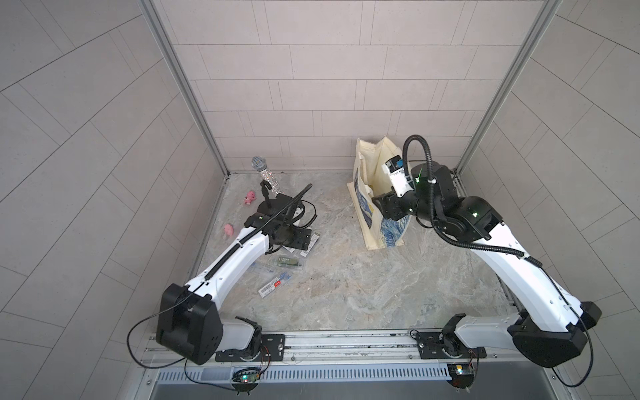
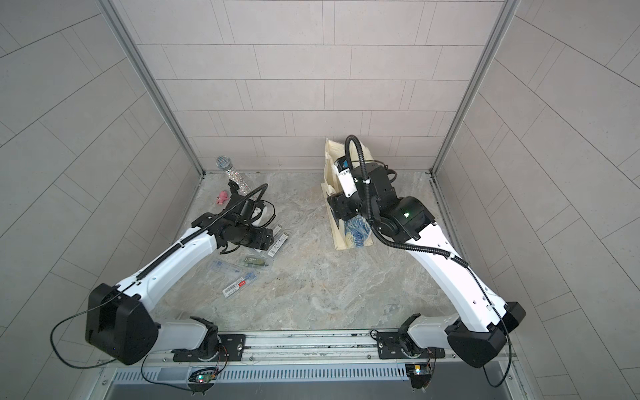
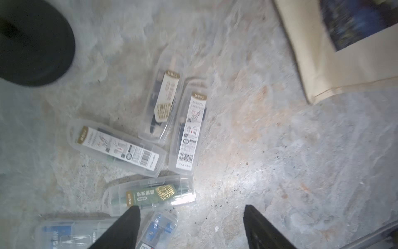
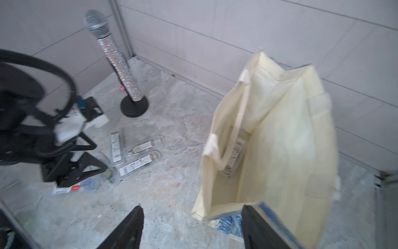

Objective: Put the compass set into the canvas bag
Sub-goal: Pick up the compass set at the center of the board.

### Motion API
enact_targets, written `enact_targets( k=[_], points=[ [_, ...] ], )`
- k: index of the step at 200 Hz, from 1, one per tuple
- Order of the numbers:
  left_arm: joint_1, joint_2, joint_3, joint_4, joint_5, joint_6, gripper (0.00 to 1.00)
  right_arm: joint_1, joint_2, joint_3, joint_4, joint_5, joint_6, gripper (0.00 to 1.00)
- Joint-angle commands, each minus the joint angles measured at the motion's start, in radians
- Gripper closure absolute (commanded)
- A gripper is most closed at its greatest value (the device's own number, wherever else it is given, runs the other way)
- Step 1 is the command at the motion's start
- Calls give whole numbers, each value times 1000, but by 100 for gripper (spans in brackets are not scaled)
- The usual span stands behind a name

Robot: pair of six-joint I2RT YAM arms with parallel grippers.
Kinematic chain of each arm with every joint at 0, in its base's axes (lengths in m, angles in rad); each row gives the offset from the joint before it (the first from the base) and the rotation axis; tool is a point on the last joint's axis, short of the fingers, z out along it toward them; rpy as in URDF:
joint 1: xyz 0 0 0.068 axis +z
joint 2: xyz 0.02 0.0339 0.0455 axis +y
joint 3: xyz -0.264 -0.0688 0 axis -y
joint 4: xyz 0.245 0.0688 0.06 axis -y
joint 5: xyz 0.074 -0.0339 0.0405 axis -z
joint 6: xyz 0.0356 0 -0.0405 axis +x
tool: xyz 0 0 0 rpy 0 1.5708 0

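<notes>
Around both claws, pale grey tiled walls (image 1: 311,69) close in on three sides, and beneath them spreads a mottled grey-and-tan stone-look tabletop (image 1: 346,277), flat and hard, so thin cases lie flush on it. Right against the right claw (image 4: 192,207) stands the tall cream canvas bag (image 4: 280,129) with its blue-and-yellow swirl print outside. It is upright with its mouth gaping and its printed near wall at one finger; those fingers stand wide apart, with nothing visibly clamped between them. Down inside the bag lies one clear plastic white-labelled case (image 4: 233,155). Well apart from the bag, the left claw (image 3: 191,207) hangs over a scatter of clear plastic cases, its fingers also spread and empty. Beyond that scatter sits a round black stand base (image 3: 32,43). Closest is the clear-cased compass set with a dark green label (image 3: 150,196), just ahead of one fingertip and off to that finger's side rather than centred in the gap. Its long axis runs roughly along the line joining the two fingertips. The left arm, plainly the nearer one, likely has to shift over and turn its wrist to close across the narrow width. From there the bag lies ahead and toward the other finger.
</notes>
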Motion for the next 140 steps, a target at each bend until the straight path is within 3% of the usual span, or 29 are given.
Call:
enact_targets(
  k=[1,31,91,140],
  points=[
    [-9,59,-24,66,-13,-40,21,59,-22,-102,61,-60,6,27],
    [-37,174,-19,126,-37,-31,25,66,-80,-207,72,-63,0,27],
    [-69,327,7,145,-92,16,29,66,-115,-236,75,-46,-19,26],
    [-72,403,36,144,-120,36,28,66,-110,-241,82,-49,-19,26]
  ],
)
